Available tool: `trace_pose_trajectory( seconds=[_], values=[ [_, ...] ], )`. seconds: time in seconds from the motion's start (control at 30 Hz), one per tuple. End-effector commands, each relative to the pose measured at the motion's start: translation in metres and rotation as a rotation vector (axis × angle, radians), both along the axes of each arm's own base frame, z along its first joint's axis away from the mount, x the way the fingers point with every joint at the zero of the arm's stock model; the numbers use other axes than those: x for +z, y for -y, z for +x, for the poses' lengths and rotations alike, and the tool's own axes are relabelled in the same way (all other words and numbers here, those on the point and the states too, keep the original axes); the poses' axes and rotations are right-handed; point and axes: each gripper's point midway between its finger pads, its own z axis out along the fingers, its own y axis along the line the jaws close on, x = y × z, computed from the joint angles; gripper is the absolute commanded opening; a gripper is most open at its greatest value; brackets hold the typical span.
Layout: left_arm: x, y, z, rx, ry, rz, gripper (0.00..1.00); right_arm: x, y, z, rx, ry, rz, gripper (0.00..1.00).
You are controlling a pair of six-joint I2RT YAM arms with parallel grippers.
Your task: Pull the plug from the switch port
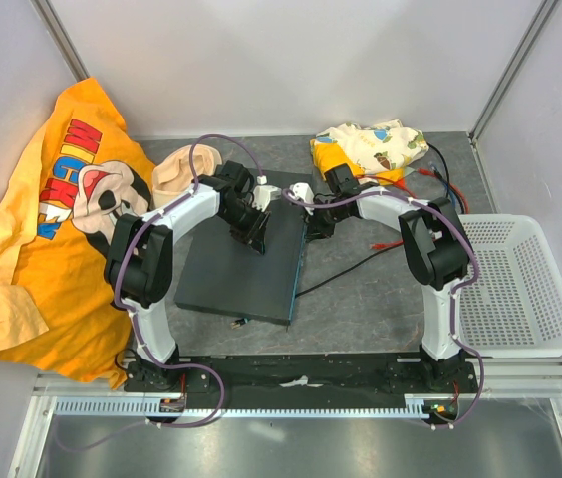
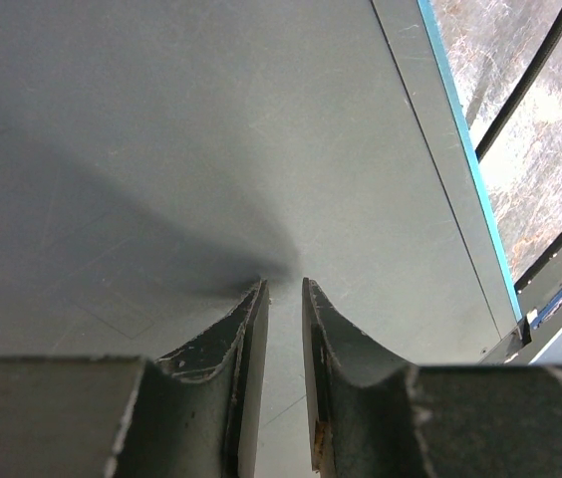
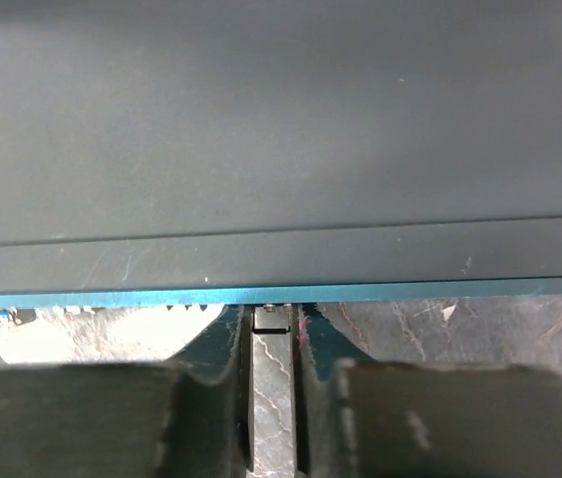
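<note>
The switch [image 1: 241,264] lies flat in the middle of the table, its teal edge [image 1: 298,269] facing right. My left gripper [image 1: 254,234] rests tips-down on the switch's top [image 2: 161,149], its fingers a narrow gap apart with nothing between them [image 2: 284,284]. My right gripper [image 1: 313,221] is near the middle of the teal edge [image 3: 411,293]. In the right wrist view its fingers [image 3: 273,311] are shut on a small dark plug [image 3: 272,321] seated in a port just under that edge.
A black cable [image 1: 346,271] runs right from the teal edge. A yellow T-shirt [image 1: 52,219] covers the left side. A white mesh basket [image 1: 520,289] stands right. A patterned yellow cloth bundle [image 1: 366,147] and red leads [image 1: 440,184] lie at the back.
</note>
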Motion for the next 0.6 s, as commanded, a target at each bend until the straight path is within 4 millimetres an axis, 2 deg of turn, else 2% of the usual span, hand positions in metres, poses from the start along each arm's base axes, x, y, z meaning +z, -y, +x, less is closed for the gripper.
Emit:
trace_pose_trajectory(
  seconds=[0.0, 0.07, 0.1, 0.23, 0.3, 0.4, 0.43, 0.5, 0.57],
  values=[
    [-0.021, -0.018, 0.003, -0.001, -0.004, 0.097, 0.29, 0.038, -0.023, 0.009, 0.155, 0.155, 0.098, 0.03],
    [-0.021, -0.017, 0.003, -0.001, -0.006, 0.096, 0.29, 0.036, -0.013, 0.006, 0.234, 0.211, 0.058, 0.00],
    [-0.022, -0.017, 0.004, -0.002, -0.008, 0.095, 0.29, 0.031, -0.002, -0.002, 0.261, 0.188, 0.024, 0.01],
    [-0.024, -0.015, 0.005, -0.002, -0.014, 0.092, 0.29, 0.015, 0.035, -0.007, 0.381, 0.234, -0.091, 0.01],
    [-0.026, -0.016, 0.006, 0.001, -0.015, 0.094, 0.29, 0.004, 0.057, -0.014, 0.392, 0.211, -0.133, 0.00],
    [-0.026, -0.014, 0.006, -0.001, -0.013, 0.088, 0.29, 0.001, 0.077, -0.020, 0.373, 0.171, -0.152, 0.00],
    [-0.026, -0.015, 0.007, 0.001, -0.012, 0.090, 0.29, 0.000, 0.079, -0.020, 0.345, 0.155, -0.156, 0.00],
    [-0.026, -0.014, 0.006, 0.004, -0.014, 0.086, 0.29, 0.004, 0.077, -0.015, 0.135, 0.029, -0.119, 0.00],
    [-0.027, -0.014, 0.006, 0.004, -0.017, 0.084, 0.29, 0.015, 0.065, -0.019, 0.019, -0.093, -0.042, 0.00]
  ],
)
